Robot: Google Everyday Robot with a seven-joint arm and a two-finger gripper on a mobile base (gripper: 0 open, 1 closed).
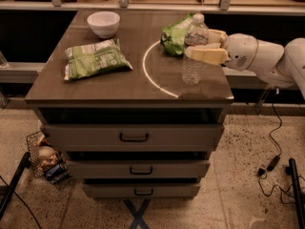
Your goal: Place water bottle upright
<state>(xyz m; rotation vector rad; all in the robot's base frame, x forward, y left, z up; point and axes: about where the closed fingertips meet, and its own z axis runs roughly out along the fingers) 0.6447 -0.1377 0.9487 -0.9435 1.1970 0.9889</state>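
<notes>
The water bottle (192, 69) is a clear ribbed bottle with a white cap. It stands upright near the right edge of the dark cabinet top (109, 85), with its base on or just above the surface. My gripper (206, 46) reaches in from the right and is opening around the bottle's middle. One cream finger (209, 56) lies in front of the bottle and the other behind it. The label band is partly hidden by the fingers.
A crumpled green snack bag (175, 35) lies right behind the bottle. A flat green bag (95, 58) lies at the left and a white bowl (103, 23) at the back left. The cabinet's right edge is close to the bottle. Below are three drawers (133, 137), and cables (274, 142) lie on the floor at the right.
</notes>
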